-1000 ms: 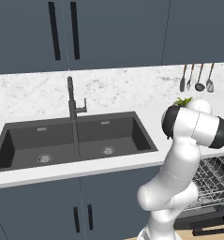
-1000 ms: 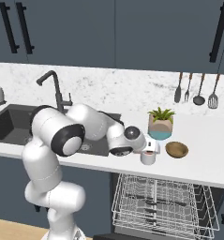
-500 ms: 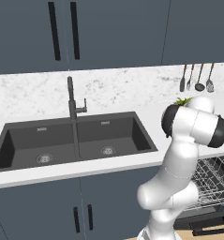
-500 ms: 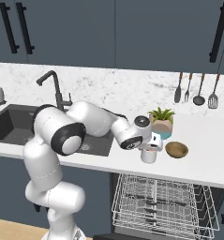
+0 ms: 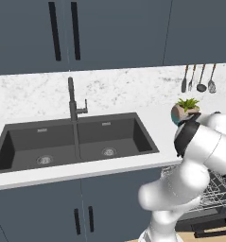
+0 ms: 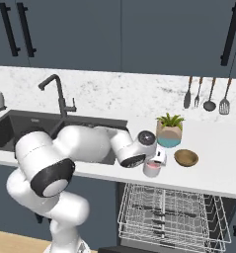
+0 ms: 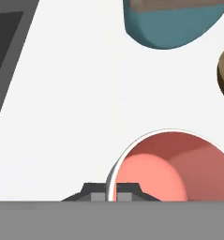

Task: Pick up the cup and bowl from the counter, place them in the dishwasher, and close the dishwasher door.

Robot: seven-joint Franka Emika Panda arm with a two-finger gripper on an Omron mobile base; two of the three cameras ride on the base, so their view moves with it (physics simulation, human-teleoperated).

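Pincer (image 7: 111, 197) clamped narrow on the near rim of the cup (image 6: 152, 168), one finger inside the wall and one outside, judging by the hand view. Cup sitting on the white table (image 6: 213, 168) near the front edge, just left of the bowl (image 6: 186, 157) and in front of the potted plant (image 6: 169, 130).

Best way to handle the pickup from here: lift straight up first, no sideways drag, since a pinch on a thin rim lets the cup swing or twist. Worth keeping the wrist level so it hangs plumb, then arcing out over the front edge and down to the dishwasher (image 6: 171, 217) rack pulled out directly below. Also worth steering clear of the bowl and the plant pot on the way up, both close by.

On materials: cup looks like smooth glazed ceramic, white outside, salmon pink inside, round with a thin lip, probably slick under the fingertips. Bowl is shallow, brown, wood-looking, matte. Plant pot two-tone, tan on top and teal at the base, rounded. Table faintly marbled and glossy, so little friction holding anything in place. Rack is silver wire, open grid with upright tines, so placement between tines matters. Dark double sink (image 5: 76, 142) off to the left, matte.
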